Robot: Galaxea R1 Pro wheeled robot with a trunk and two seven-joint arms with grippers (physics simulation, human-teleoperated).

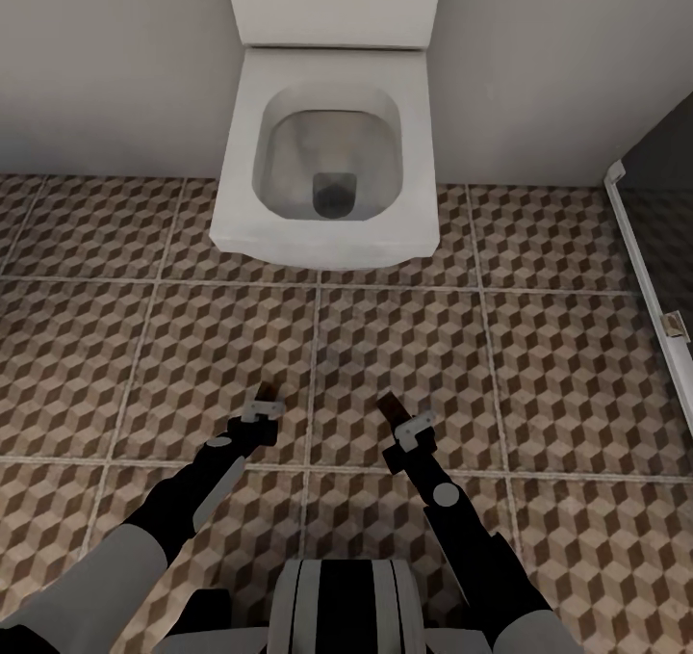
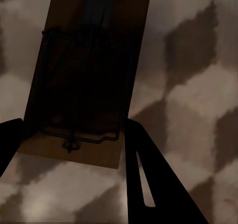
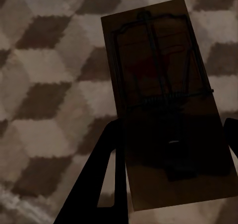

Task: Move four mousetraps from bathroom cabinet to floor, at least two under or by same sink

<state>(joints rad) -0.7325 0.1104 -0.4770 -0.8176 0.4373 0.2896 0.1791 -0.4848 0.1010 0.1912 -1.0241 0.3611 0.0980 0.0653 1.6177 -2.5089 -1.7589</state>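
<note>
Up front in the head view: white toilet point(image 1: 327, 153) against the wall, cube-pattern bathroom floor point(image 1: 558, 365) all around, dark shower door edge point(image 1: 654, 278) off to the right. Both arms reaching out low over the tiles, left gripper point(image 1: 262, 405) and right gripper point(image 1: 404, 423) each with a small brown board poking out the front, so one mousetrap point(image 1: 266, 391) on the left and another mousetrap point(image 1: 390, 406) on the right. No sink anywhere in sight, so probably the wrong spot to drop these; better to turn the base toward the vanity first, since two traps need to land under or right beside the same sink. Over to the left wrist view: fingers point(image 2: 148, 179) clamped on either side of the trap's point(image 2: 89, 80) near end, wire frame and spring visible on top, board hanging above the tiles, not touching as far as can be told. Worth keeping it level while driving so nothing slips. Then the right wrist view: same deal, fingers point(image 3: 106, 169) pinched on the board point(image 3: 163, 95), faint red mark under the wire, floor pattern blurry behind. Once at the sink, lowering until the board sits nearly flat on the tile before letting go seems safest, one arm at a time, and well apart so the traps don't stack.
</note>
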